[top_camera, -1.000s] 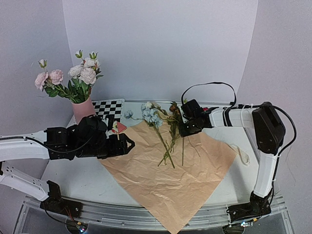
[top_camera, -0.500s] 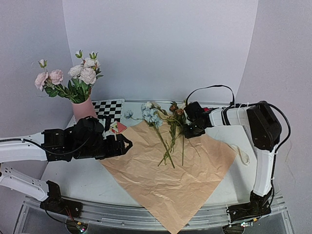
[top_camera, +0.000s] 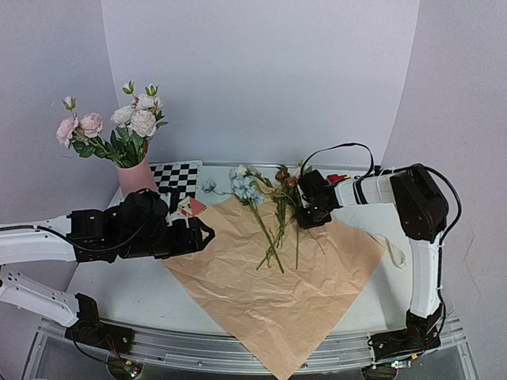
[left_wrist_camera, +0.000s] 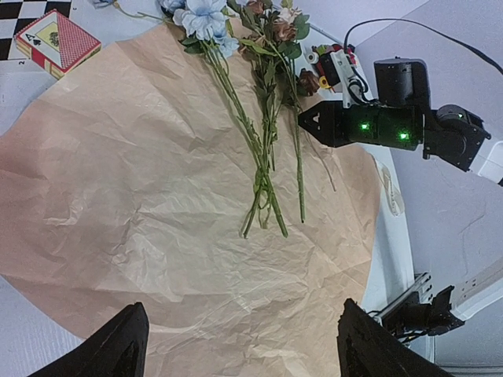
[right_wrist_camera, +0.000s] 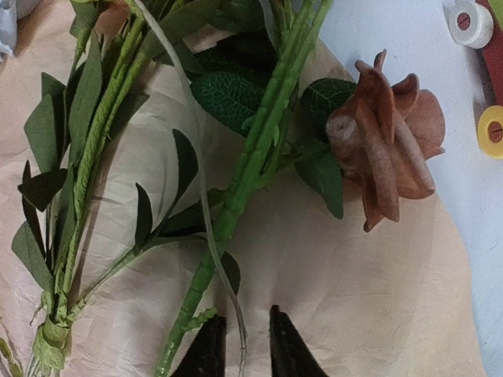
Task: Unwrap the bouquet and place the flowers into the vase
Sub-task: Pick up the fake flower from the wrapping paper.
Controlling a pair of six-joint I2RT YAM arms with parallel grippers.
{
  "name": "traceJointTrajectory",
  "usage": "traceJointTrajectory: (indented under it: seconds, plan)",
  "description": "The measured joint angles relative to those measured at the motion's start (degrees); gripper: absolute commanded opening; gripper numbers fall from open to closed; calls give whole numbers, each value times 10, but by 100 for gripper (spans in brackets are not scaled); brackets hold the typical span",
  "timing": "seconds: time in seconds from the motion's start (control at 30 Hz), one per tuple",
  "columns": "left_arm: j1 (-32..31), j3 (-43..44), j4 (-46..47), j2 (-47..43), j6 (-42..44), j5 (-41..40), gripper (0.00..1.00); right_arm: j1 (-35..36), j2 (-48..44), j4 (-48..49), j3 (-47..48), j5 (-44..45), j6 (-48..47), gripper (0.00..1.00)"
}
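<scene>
Two black fingertips (right_wrist_camera: 208,353) of the right gripper (right_wrist_camera: 240,352) show at the bottom of the right wrist view w/ only a narrow slot btwn them, low over the kraft paper (right_wrist_camera: 354,290). A thin pale stem (right_wrist_camera: 196,188) runs down into that slot; can't tell whether the pads pinch it or just straddle it. Right beside it lies a thick green stem (right_wrist_camera: 255,149) w/ dark leaves. A rust-brown rose (right_wrist_camera: 389,145) lies to the right, near the paper's edge. Past that edge, on the white surface (right_wrist_camera: 393,39), sit a white ring (right_wrist_camera: 470,22) and a yellow ring (right_wrist_camera: 493,129).

In the top view the right gripper (top_camera: 303,215) reaches in from the right, at the head end of the flowers (top_camera: 273,229). They lie loose on the far part of the opened kraft paper (top_camera: 277,301), heads toward the back, stems pointing to the near side. A pale blue bloom (top_camera: 247,188) lies at the paper's far edge, on the left of the bunch.

The left gripper (top_camera: 207,234) is released: jaws wide, nothing btwn them, over the paper's left part and well apart from the stems.

The vase (top_camera: 135,176), pink and upright, stands far left on the surface and holds pink and white blooms (top_camera: 131,119). A checkerboard (top_camera: 178,176) lies beside it, w/ a red card box (left_wrist_camera: 59,43) btwn checkerboard and paper.
</scene>
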Motion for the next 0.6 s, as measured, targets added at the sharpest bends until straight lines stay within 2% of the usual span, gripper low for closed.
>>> traceJointTrajectory:
  seconds: [0.1, 0.3, 0.6]
  plan:
    - [0, 0, 0, 0, 0, 0, 84, 0, 6, -1, 8, -1, 0, 0]
    - [0, 0, 0, 0, 0, 0, 84, 0, -6, -7, 3, 0, 4, 0]
    - [0, 3, 0, 12, -5, 3, 85, -1, -176, -18, -50, -55, 5, 0]
